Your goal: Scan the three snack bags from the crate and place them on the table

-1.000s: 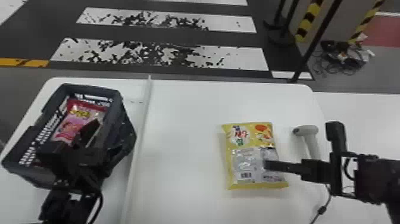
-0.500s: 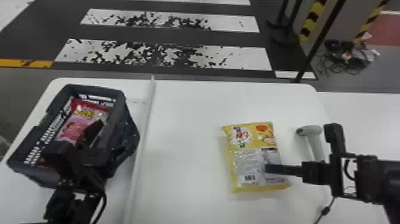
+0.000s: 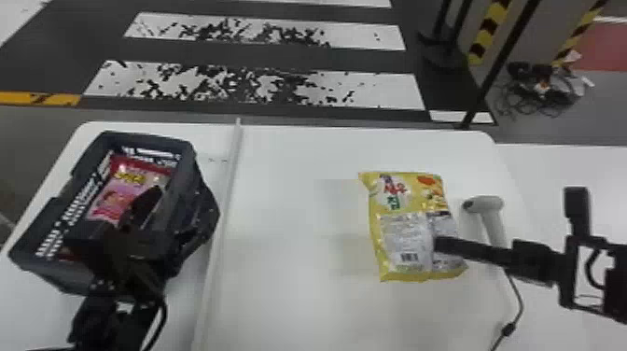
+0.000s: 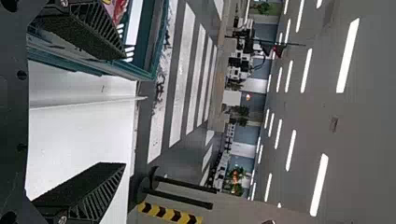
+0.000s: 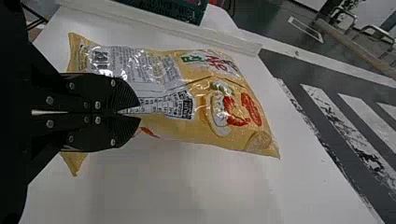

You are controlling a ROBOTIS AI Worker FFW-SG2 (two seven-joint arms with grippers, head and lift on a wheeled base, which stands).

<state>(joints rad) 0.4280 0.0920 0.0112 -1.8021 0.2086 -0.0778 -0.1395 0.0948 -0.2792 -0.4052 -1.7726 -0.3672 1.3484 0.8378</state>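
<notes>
Fingers (image 5: 105,93) of the right gripper (image 5: 135,112) are closed on a gathered fold of the yellow snack bag (image 3: 396,228), about midway along its printed back; creases run outward from the grip. The bag is over the table (image 3: 284,261), between the divider strip (image 3: 228,186) and the handheld scanner (image 3: 487,205), nearer the scanner. Whether its underside touches the table cannot be determined.

Expected handling: low weight, soft film, air-filled, with brittle contents. The glossy surface is likely to slip under a shallow pinch, while excess force could crush the contents or split the film. Retain the fold, apply moderate force and avoid clamping the full body. The barcode (image 3: 409,256) is clear of the grip; preserve this clearance when presenting it to the scanner. Tilt slowly, since the unsupported ends may sag or swing.

Farther out, the left gripper (image 4: 125,110) is at the crate (image 3: 154,138), its fingers spread wide. Inside the crate lies the pink snack bag (image 3: 105,200). For this item, a top edge or loose fold is the preferred grip point; keep the fingertips off its barcode.
</notes>
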